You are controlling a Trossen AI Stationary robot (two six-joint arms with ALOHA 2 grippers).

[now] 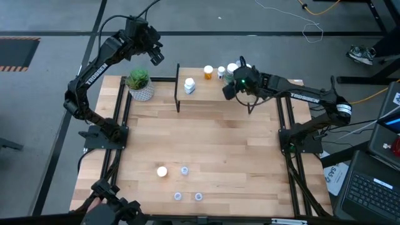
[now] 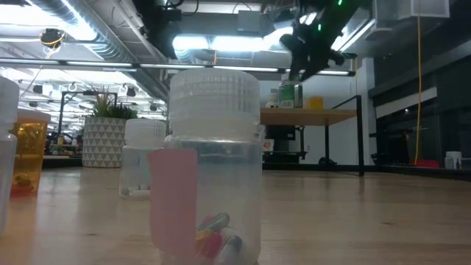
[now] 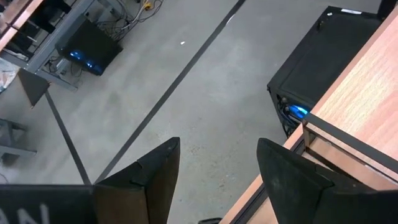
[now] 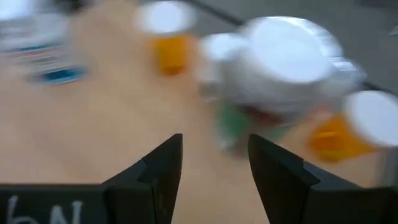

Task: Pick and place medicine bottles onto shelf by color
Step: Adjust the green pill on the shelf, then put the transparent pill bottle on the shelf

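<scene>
The shelf [image 1: 212, 94], a light wood top on thin black legs, stands at the table's far edge. Several medicine bottles stand on it: a white one [image 1: 189, 85], an orange one with a white cap [image 1: 208, 72] and a larger greenish one [image 4: 273, 81]. My right gripper [image 4: 214, 146] hangs open over the shelf top, just short of the greenish bottle, with nothing between its fingers. On the table's near part stand an orange bottle [image 1: 162, 171] and three tiny clear ones [image 1: 184, 170]. My left gripper [image 1: 156, 57] waits open, high beyond the table's far left corner.
A green plant in a white pot [image 1: 140, 84] stands at the far left, beside the shelf's left leg [image 1: 178, 87]. Bare tabletop [image 1: 206, 140] lies between the shelf and the near bottles. A laptop [image 1: 375, 187] sits off the table's right side.
</scene>
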